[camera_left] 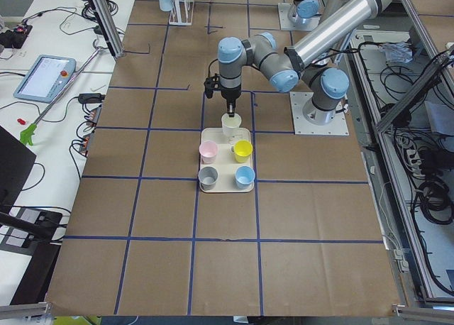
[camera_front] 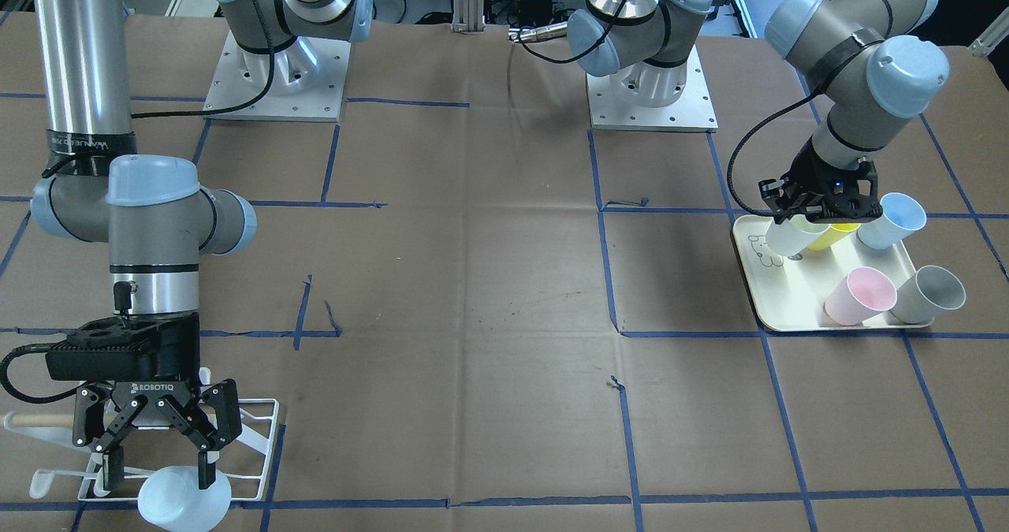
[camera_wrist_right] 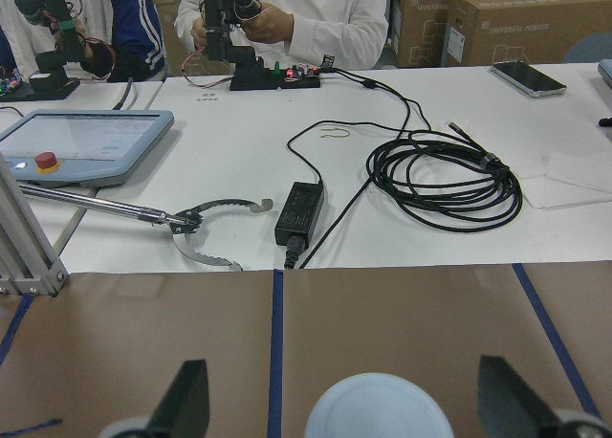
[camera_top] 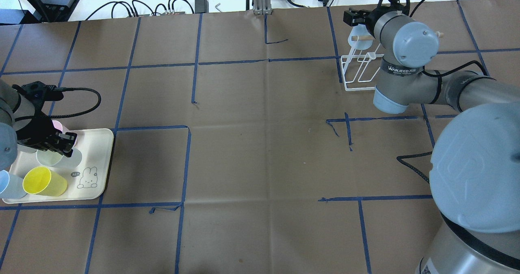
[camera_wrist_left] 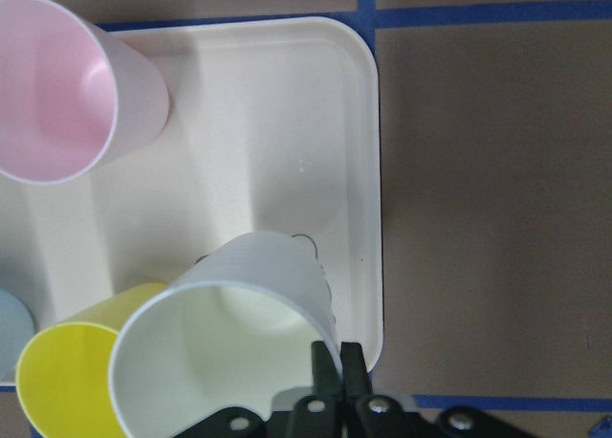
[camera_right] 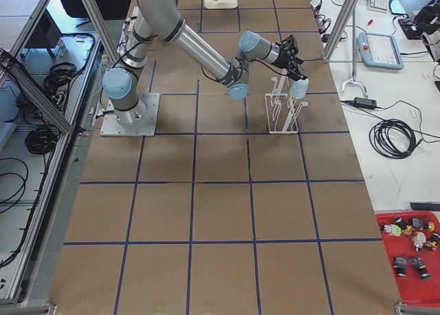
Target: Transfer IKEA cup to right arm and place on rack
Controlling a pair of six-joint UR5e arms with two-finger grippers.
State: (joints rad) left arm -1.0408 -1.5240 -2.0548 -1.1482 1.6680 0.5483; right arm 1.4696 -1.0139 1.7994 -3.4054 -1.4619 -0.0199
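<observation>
The left arm bends down, the left gripper (camera_wrist_left: 335, 363) pinched on the rim of a pale cup (camera_wrist_left: 220, 357). The right arm stretches far out, the right gripper (camera_front: 158, 469) tilted well forward, fingers spread wide.

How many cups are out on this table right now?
6. Five at the tray: white cup in the left end effector, yellow cup, blue cup, pink cup, gray cup. One pale blue cup at the rack. Arms could hide others.
</observation>
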